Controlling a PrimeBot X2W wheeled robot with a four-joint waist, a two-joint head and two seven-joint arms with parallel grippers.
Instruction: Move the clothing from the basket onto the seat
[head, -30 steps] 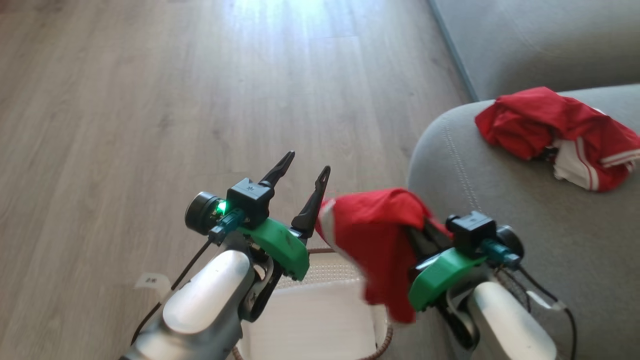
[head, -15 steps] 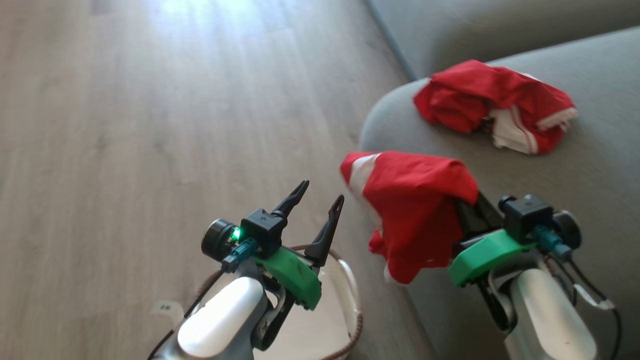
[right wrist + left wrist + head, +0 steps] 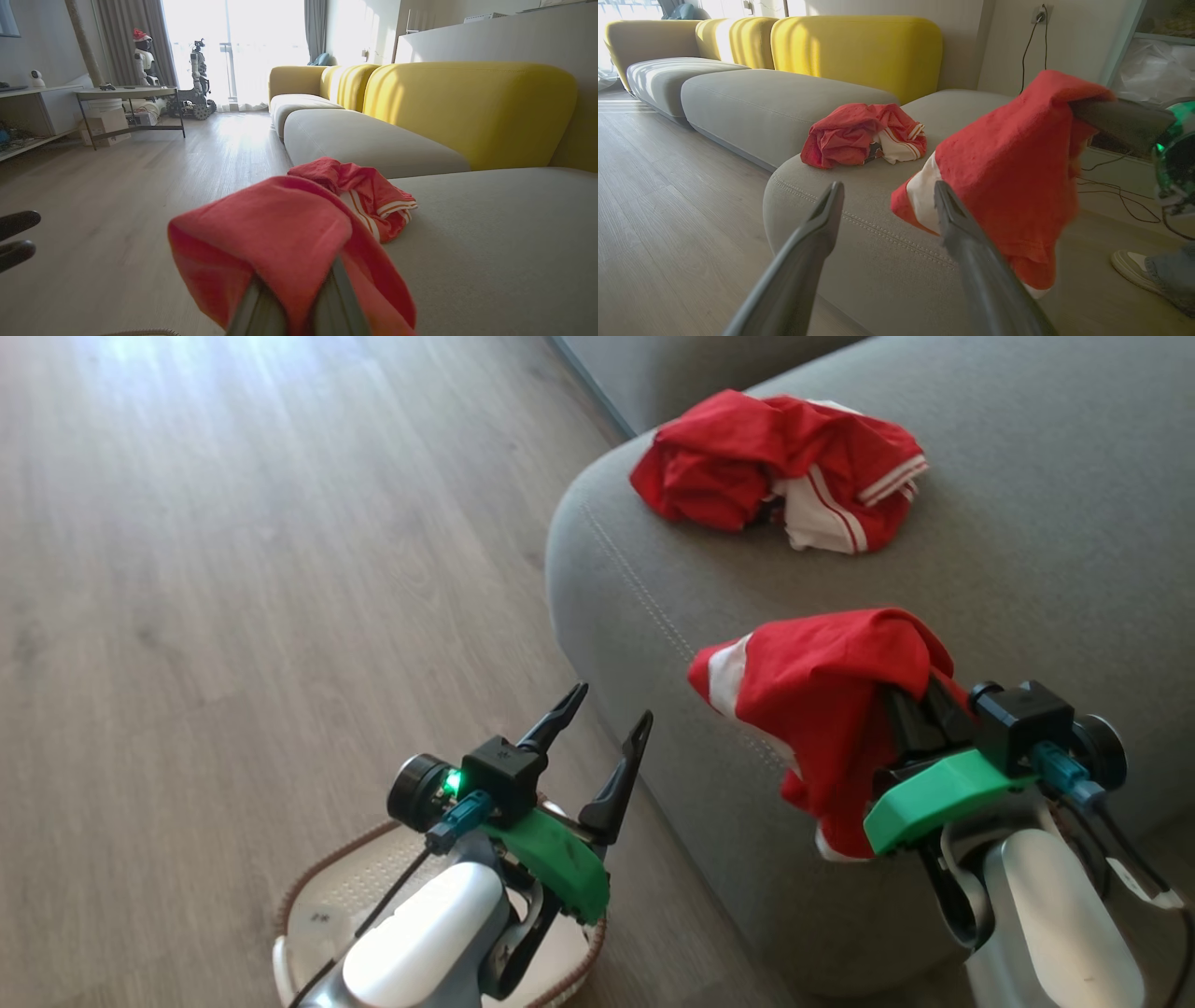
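Clamped shut, the right gripper [image 3: 910, 709] holds a bright red, white-panelled fabric garment [image 3: 822, 709] draped over its fingers [image 3: 934, 723] at the edge of the grey upholstered seat [image 3: 1027, 569]; the left gripper [image 3: 611, 705] gapes empty.

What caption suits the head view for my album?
Right gripper holds a red garment beside the grey seat, a second garment lying on it; open left gripper above the basket.
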